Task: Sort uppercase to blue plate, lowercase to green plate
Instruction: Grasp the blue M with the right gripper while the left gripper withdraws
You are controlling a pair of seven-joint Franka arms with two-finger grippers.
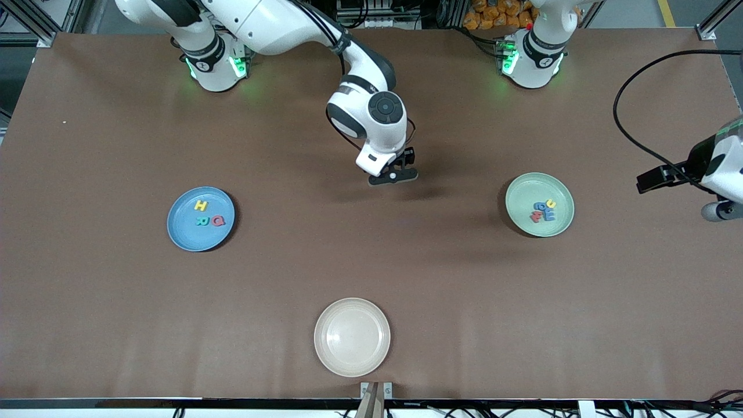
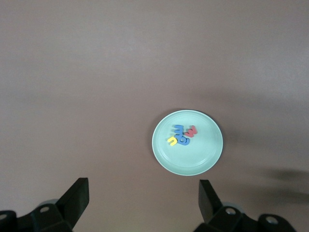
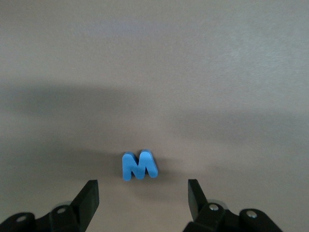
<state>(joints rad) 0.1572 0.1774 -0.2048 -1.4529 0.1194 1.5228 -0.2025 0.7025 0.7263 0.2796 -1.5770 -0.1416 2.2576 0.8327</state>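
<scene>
— Letters were where?
— Yellow H point(image 1: 201, 205), green R point(image 1: 202, 221) and red Q point(image 1: 217, 220) lay on the blue plate point(image 1: 181, 231). Four small ones sat on the green plate point(image 1: 522, 223).
— And the blue M point(image 3: 139, 166)?
— On the bare table, under the right gripper point(image 3: 143, 199), fingers apart. The left gripper point(image 2: 143, 200) waited, fingers apart too.

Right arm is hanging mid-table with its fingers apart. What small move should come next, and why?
Probably a short straight descent. The right gripper is open over bare table, and the right wrist view shows a blue foam letter lying loose between its spread fingers, on no plate. Lowering would bracket it for a pinch. The left gripper waits open, clear of the green plate.
</scene>
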